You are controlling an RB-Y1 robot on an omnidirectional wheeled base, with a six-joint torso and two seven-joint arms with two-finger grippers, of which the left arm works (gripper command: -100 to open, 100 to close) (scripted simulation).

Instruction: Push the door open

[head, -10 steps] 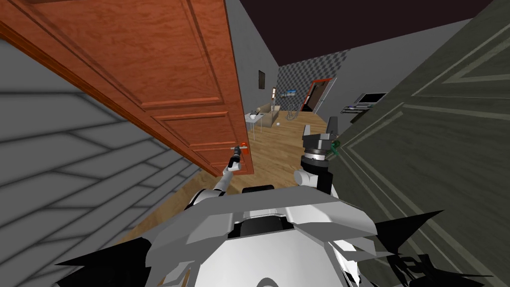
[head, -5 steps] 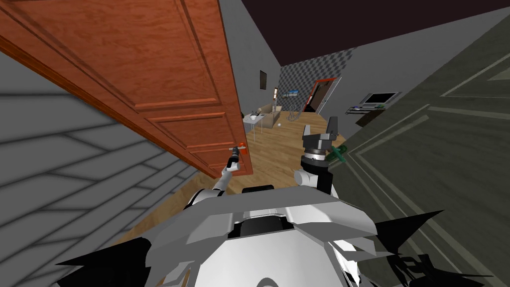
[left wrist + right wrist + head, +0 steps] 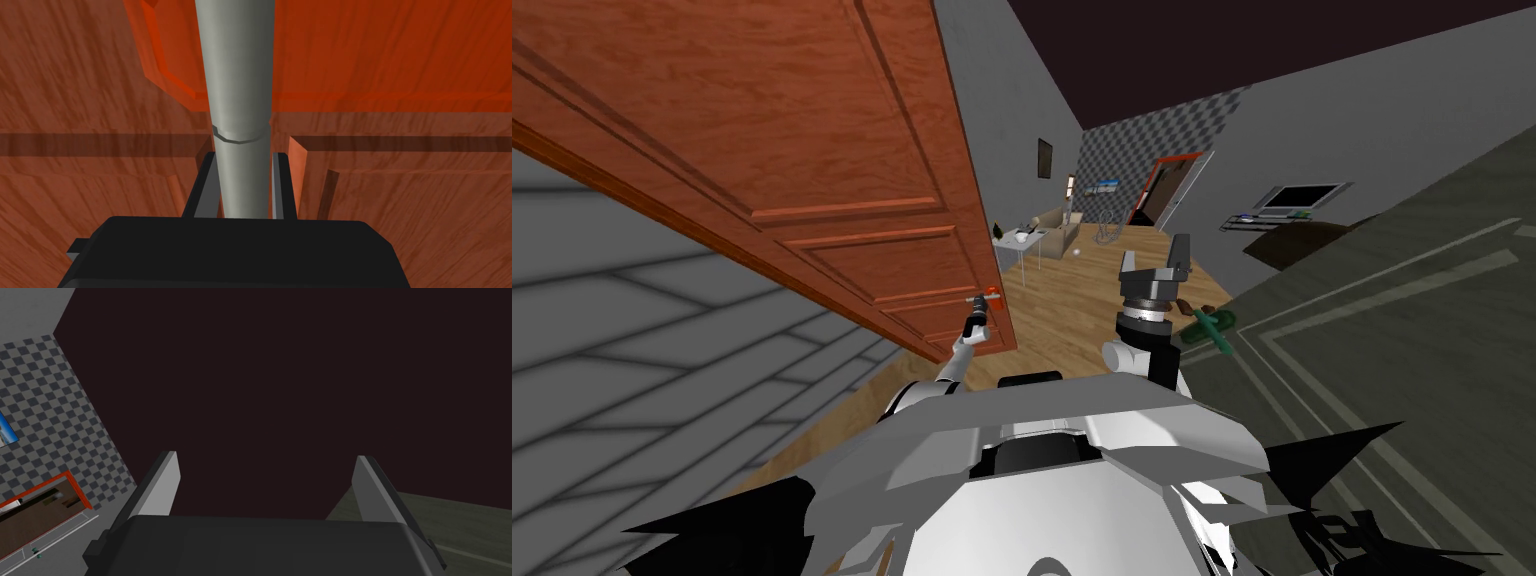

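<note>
**Desk:** Where is the door you're meant to push?

**Operator:** At my ten o'clock. It's the red-brown, wood-grained panelled door [image 3: 812, 150], with its free edge toward twelve. The pale wooden plank floor [image 3: 1072, 300] shows past that edge, so I judge the door is already partly swung.

**Desk:** Why hold the handle if you're only pushing?

**Operator:** My left jaws are clamped on the grey round lever handle [image 3: 240, 100], one finger pressed to each side. They sit just short of the orange-red backplate [image 3: 350, 50]. The lever is at the edge far from the hinges, so I think a push there turns the panel with the least effort. The clamp also stops my hand sliding across the wood.

**Desk:** And the right arm?

**Operator:** It's raised at my one o'clock, with the right jaws apart and nothing between them. I judge it's parked high to stay clear of the dark grey-green panelled door [image 3: 1392, 330] at my three o'clock. That door's green handle [image 3: 1209, 330] lies just beside my right wrist.

**Desk:** What could go wrong?

**Operator:** As the door arcs, the lever could twist out of the clamp. The next push should let my left wrist follow the swing.
</note>
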